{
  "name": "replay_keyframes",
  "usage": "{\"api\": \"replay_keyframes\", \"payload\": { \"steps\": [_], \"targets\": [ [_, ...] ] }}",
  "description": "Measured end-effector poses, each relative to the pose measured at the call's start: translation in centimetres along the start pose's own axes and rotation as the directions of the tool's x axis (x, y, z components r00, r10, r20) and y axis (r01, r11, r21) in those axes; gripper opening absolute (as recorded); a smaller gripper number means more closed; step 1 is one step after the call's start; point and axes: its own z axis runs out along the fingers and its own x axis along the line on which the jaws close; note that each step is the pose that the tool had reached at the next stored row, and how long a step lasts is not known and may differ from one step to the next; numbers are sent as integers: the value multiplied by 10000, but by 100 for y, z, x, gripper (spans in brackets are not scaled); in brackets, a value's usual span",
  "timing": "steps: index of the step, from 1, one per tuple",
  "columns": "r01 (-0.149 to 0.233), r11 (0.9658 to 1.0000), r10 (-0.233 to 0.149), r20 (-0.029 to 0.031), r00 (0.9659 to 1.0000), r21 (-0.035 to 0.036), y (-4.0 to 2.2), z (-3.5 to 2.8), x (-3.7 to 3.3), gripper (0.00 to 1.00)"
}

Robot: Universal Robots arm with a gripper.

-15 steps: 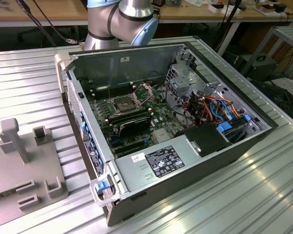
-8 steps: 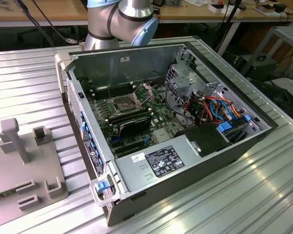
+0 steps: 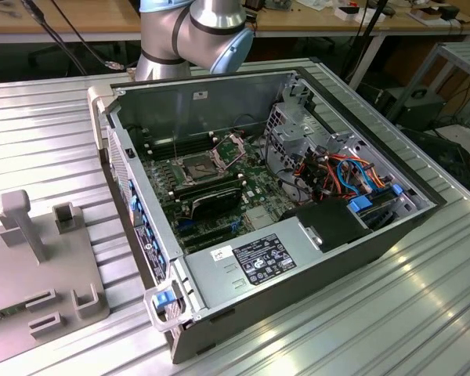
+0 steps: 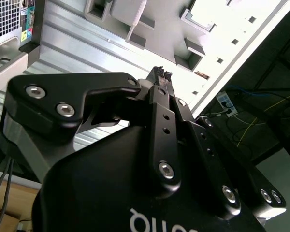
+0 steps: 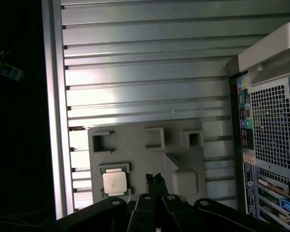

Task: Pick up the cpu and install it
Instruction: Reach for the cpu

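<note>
Empty, jaws together, the gripper (image 5: 154,179) hangs over the holder plate (image 5: 150,152), near the cpu (image 5: 114,182) seated in it.

Exterior view: even overhead light, soft glare on the table (image 3: 423,313) toward the exterior view's lower right, case (image 3: 204,110) interior shaded. First wrist view: bright band across the table, black beyond its edge. Second wrist view: tray (image 4: 222,24) overexposed, gripper (image 4: 160,73) dark.

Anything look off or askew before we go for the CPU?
Nothing stands out. The cpu lies flat in its pocket on the grey fixture, and the socket stands open.
</note>
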Motion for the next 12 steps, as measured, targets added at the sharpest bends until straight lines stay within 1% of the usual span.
{"api": "replay_keyframes", "payload": {
  "steps": [6,12],
  "targets": [
    [0,10000,0,-1,10000,0,-2,28,6,11],
    [0,10000,0,-1,10000,0,-2,32,6,11]
  ]
}}
